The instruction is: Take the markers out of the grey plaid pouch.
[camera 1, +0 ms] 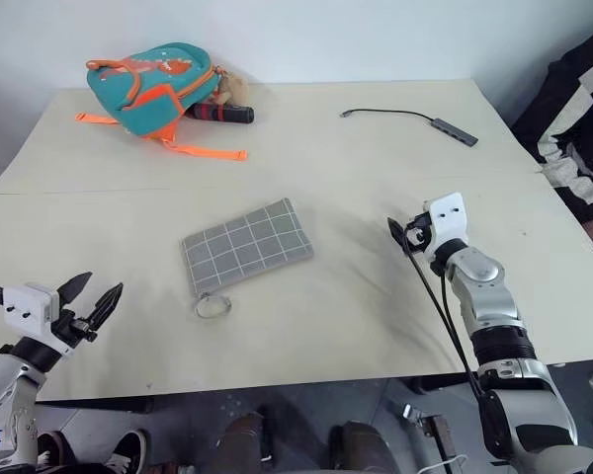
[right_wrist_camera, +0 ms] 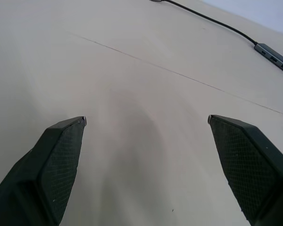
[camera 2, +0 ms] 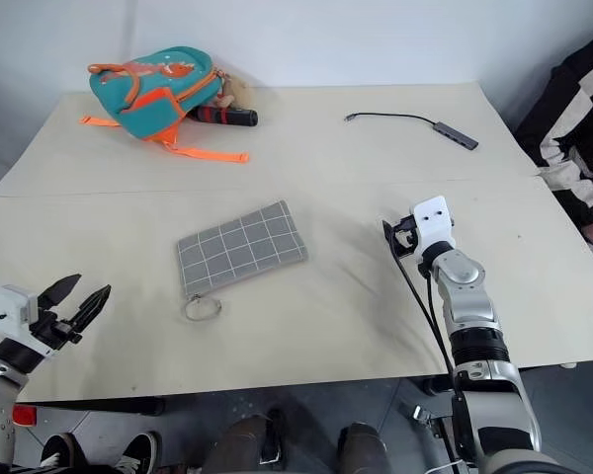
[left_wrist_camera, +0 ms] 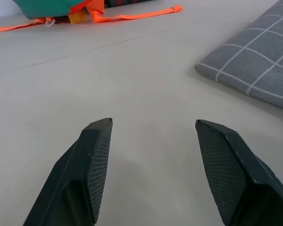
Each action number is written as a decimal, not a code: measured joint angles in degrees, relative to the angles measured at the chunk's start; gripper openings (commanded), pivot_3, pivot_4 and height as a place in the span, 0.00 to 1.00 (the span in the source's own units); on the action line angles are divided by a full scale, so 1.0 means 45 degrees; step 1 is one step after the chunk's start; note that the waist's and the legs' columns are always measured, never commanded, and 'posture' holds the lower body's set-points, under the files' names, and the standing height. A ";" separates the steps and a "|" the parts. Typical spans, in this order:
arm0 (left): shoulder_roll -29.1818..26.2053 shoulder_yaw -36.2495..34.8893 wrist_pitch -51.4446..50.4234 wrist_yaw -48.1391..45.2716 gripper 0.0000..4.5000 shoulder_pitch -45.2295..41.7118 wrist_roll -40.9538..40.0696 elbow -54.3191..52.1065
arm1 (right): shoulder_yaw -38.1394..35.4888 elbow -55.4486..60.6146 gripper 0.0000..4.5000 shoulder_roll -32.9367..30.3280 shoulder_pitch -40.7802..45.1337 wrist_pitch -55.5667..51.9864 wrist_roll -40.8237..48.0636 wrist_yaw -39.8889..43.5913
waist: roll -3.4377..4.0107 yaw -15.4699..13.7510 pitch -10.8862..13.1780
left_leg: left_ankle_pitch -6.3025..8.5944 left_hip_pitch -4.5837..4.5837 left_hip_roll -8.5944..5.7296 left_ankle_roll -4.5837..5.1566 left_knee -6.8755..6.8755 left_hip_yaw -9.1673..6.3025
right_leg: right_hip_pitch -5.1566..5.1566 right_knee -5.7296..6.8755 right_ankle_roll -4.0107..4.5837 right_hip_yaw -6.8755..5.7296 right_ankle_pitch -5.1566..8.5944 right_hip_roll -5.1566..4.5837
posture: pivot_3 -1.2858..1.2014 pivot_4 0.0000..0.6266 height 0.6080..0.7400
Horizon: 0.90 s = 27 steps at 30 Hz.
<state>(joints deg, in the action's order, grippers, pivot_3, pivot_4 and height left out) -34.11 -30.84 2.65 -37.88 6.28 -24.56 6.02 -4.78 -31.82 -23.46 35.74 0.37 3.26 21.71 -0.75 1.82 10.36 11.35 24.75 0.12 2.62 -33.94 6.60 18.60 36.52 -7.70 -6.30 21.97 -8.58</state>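
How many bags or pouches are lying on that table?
2: a teal-and-orange backpack at the far left corner, and a grey plaid pouch lying flat near the table's middle.

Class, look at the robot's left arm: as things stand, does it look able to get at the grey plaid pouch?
Probably yes. The left gripper is open and empty, and only bare table lies between it and the grey plaid pouch, which lies flat with nothing on it.

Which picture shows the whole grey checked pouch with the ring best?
The left eye view: the flat grey plaid fabric pouch lies whole on the cream table, its metal ring at the near end. The right eye view shows much the same. The left wrist view catches just one corner.
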 measured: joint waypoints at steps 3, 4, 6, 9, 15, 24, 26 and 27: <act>0.0000 0.0006 0.0003 -0.0161 0.67 0.0000 -0.0002 0.0000 | 0.0000 0.0025 0.97 0.0000 0.0000 0.0000 -0.0006 0.0000 | 0.0000 -0.0002 0.0000 | 0.0000 0.0000 0.0000 0.0000 0.0000 0.0001 | -0.0001 0.0000 0.0000 -0.0002 0.0000 0.0001 | 0.52 0.24 1.00; 0.0000 0.0006 0.0004 -0.0163 0.67 0.0000 -0.0001 -0.0002 | 0.0000 0.0027 0.97 0.0000 0.0000 0.0000 -0.0009 0.0000 | 0.0000 -0.0003 0.0000 | 0.0000 0.0000 0.0000 0.0000 0.0000 0.0000 | -0.0001 0.0000 0.0000 0.0000 0.0000 0.0000 | 0.52 0.24 1.00; 0.0000 0.0018 0.0033 -0.0172 0.67 0.0009 0.0013 -0.0041 | 0.0000 0.0041 0.97 -0.0001 -0.0001 -0.0003 -0.0014 0.0010 | 0.0000 -0.0003 0.0000 | 0.0000 0.0000 0.0000 0.0000 0.0000 0.0001 | -0.0001 0.0000 0.0000 0.0001 0.0000 -0.0001 | 0.52 0.24 1.00; 0.0025 0.0150 0.0247 -0.0455 0.67 0.0108 -0.0005 -0.0401 | 0.0005 0.0196 0.97 -0.0009 -0.0047 -0.0082 -0.0015 0.0155 | 0.0000 -0.0005 0.0000 | 0.0000 0.0001 0.0000 0.0000 0.0000 0.0001 | 0.0000 -0.0002 0.0000 0.0003 0.0000 -0.0001 | 0.52 0.24 1.00; -0.0115 0.0780 0.1624 -0.0973 0.67 0.0026 0.0766 -0.0594 | 0.1636 0.3373 0.97 -0.0479 -0.1048 -0.0122 0.0372 0.3543 | 0.0001 -0.0009 0.0001 | 0.0013 -0.0002 0.0017 -0.0018 0.0008 0.0004 | 0.0003 -0.0018 0.0004 0.0002 0.0002 0.0001 | 0.52 0.24 1.00; -0.0460 0.1579 0.2765 -0.0916 0.67 -0.1365 0.1794 0.0393 | 0.3785 0.6238 0.93 0.0038 -0.1186 -0.0101 -0.0325 0.4930 | -0.0005 -0.0024 -0.0003 | 0.0017 -0.0006 0.0012 -0.0025 0.0007 0.0007 | 0.0007 0.0002 0.0004 -0.0069 0.0002 0.0000 | 0.52 0.24 1.00; -0.0461 0.1728 0.2945 -0.0927 0.67 -0.1393 0.1942 0.0479 | 0.3802 0.6116 0.83 0.0413 -0.1073 -0.0318 -0.0410 0.4540 | -0.0005 -0.0024 -0.0003 | 0.0015 -0.0006 0.0011 -0.0022 0.0007 0.0007 | 0.0005 0.0002 0.0004 -0.0074 0.0002 0.0005 | 0.52 0.24 1.00; -0.0467 0.1759 0.3108 -0.0930 0.67 -0.1428 0.2035 0.0619 | 0.3799 0.5894 0.76 0.0654 -0.0910 -0.0405 -0.0506 0.4288 | -0.0005 -0.0018 -0.0003 | 0.0013 -0.0007 0.0011 -0.0021 0.0007 0.0008 | 0.0005 0.0002 0.0004 -0.0072 0.0002 0.0005 | 0.52 0.24 1.00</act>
<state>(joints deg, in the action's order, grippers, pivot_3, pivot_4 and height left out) -36.21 -22.93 16.63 -42.06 -0.15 -15.41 8.80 12.31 -5.29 -20.51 31.65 -1.45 0.98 41.01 -0.78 1.74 10.34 11.41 24.72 0.17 2.53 -33.91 6.63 18.62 36.53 -7.69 -6.63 21.97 -8.55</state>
